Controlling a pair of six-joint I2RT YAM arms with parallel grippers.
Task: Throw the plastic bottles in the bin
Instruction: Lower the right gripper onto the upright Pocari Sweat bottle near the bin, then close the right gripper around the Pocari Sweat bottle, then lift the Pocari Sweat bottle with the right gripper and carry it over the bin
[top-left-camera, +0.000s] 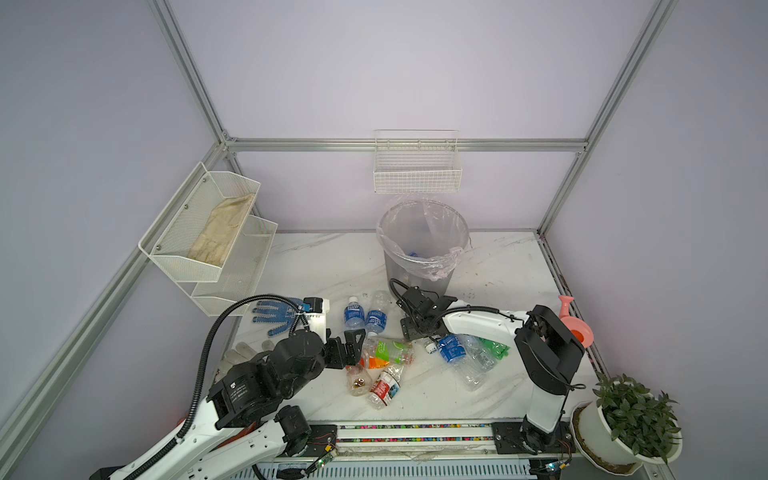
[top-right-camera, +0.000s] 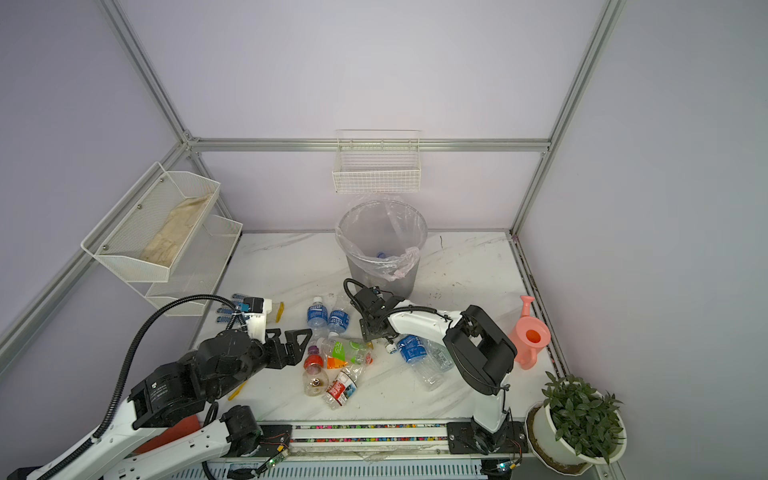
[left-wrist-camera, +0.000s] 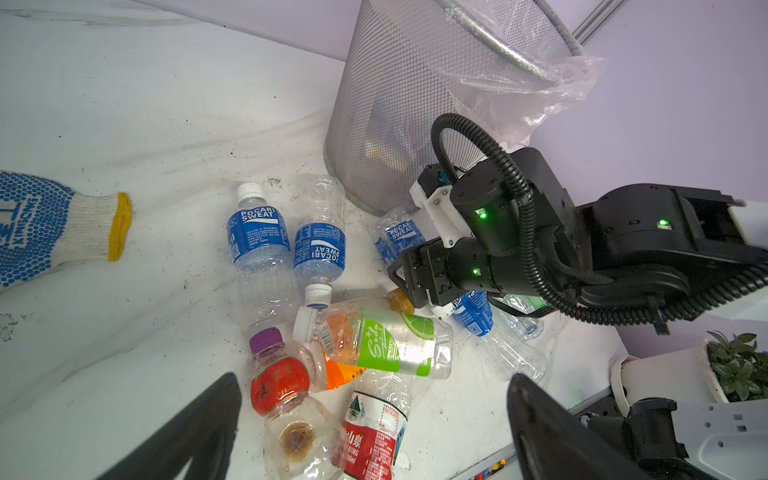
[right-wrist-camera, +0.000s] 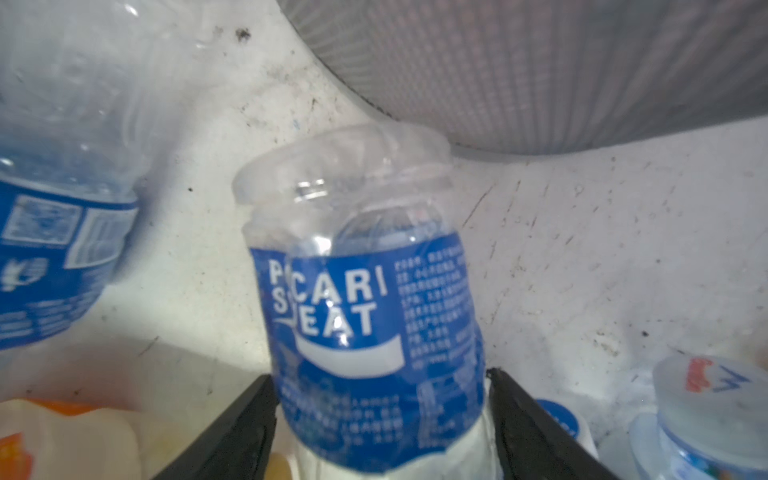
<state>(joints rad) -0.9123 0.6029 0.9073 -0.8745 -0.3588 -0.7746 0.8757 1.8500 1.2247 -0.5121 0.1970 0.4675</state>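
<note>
Several plastic bottles lie in a heap on the white table in front of the bin (top-left-camera: 419, 274). Two blue-labelled ones (top-left-camera: 354, 313) lie side by side, with a green-labelled one (top-left-camera: 388, 351) and a red-labelled one (top-left-camera: 384, 388) nearer the front. My right gripper (top-left-camera: 415, 320) is low beside the bin's foot. In the right wrist view its fingers (right-wrist-camera: 249, 415) straddle a blue-labelled bottle (right-wrist-camera: 365, 311) lying on the table, close against both sides. My left gripper (left-wrist-camera: 372, 377) hovers wide open above the red-labelled bottle (left-wrist-camera: 374, 436) and holds nothing.
A pink watering can (top-left-camera: 575, 328) and a potted plant (top-left-camera: 631, 415) stand at the right edge. A blue-dotted glove (top-left-camera: 274, 316) lies at the left. White wire baskets hang on the left wall (top-left-camera: 216, 237) and the back wall (top-left-camera: 417, 166). The bin's bag holds a bottle.
</note>
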